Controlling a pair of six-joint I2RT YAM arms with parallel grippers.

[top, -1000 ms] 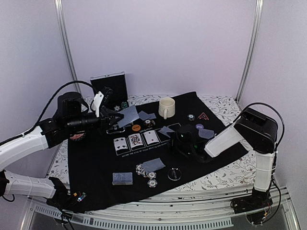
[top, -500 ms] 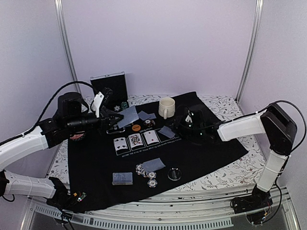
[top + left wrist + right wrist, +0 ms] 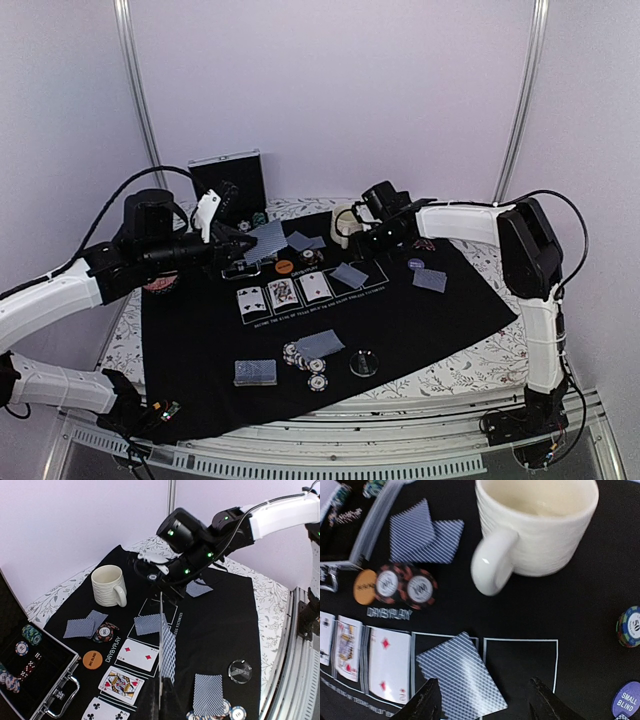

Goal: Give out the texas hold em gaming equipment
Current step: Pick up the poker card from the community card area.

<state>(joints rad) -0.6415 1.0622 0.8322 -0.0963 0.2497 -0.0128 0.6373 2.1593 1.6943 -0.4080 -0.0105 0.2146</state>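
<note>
**Layout.** A black mat [image 3: 200,340] is spread over the table. Its printed boxes fix the places for the board cards. An open chip case [image 3: 228,182] stands at the far left corner and is judged to be the supply, within the left arm's reach. A cream mug [image 3: 540,530] sits at the mat's far edge and is not part of the game.

**Left gripper** [image 3: 238,252]. It is clamped tight on a single held card [image 3: 266,240], which is pinched by one edge. The card is raised clear of the mat, apparently so that it can be carried without scraping.

**Right gripper** [image 3: 482,702]. The fingers stand apart with nothing between them, low over a face-down card [image 3: 462,680]. This card lies crooked across the fourth printed box. The posture is judged to suit straightening or lifting it. The mug handle is near, so contact with it is a risk.

**Cards.**
- Three face-up cards [image 3: 283,291] fill the boxes to the left.
- A deck [image 3: 255,372] lies at the near edge.
- Two overlapping cards [image 3: 422,537] lie left of the mug.

**Chips and tokens.**
- Front chips [image 3: 303,358] are grouped by a near seat, beside a dark disc [image 3: 364,362].
- A chip pair [image 3: 405,586] touches an orange disc [image 3: 366,586].
- A lone chip [image 3: 631,626] and a purple token [image 3: 626,700] lie at the right.
</note>
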